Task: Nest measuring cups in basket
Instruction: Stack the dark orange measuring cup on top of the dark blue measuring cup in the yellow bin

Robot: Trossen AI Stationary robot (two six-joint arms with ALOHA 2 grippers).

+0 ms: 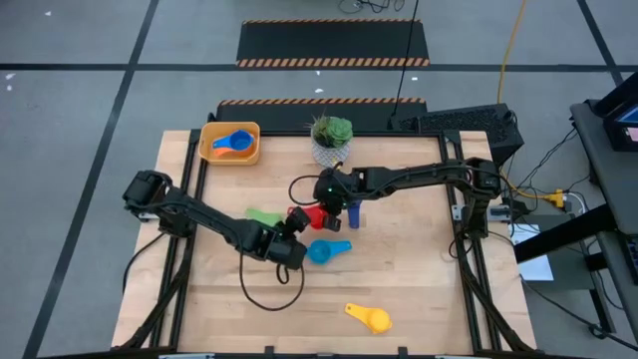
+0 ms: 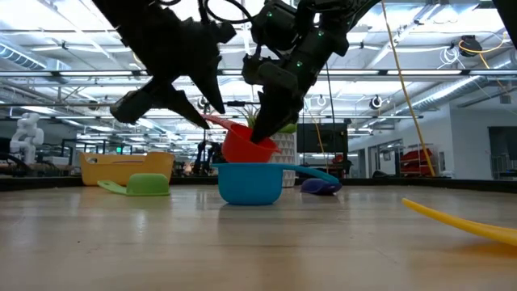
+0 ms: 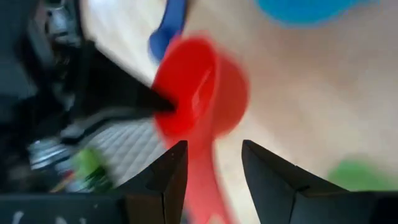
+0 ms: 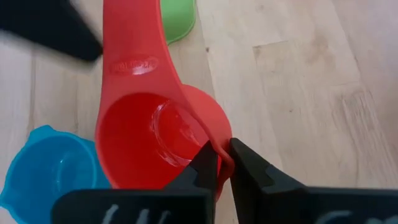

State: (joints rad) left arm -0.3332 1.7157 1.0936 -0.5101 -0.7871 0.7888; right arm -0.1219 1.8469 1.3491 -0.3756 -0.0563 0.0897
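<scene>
Over mid-desk, the right gripper (image 4: 217,163) pinches the rim of the red plastic measuring cup (image 4: 158,134), lifted above the light blue plastic cup (image 2: 249,182); the left gripper (image 3: 211,165) gapes around its handle.

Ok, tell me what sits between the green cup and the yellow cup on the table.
In the high view, the light blue cup lies between the green cup and the yellow cup; otherwise bare wood.
</scene>
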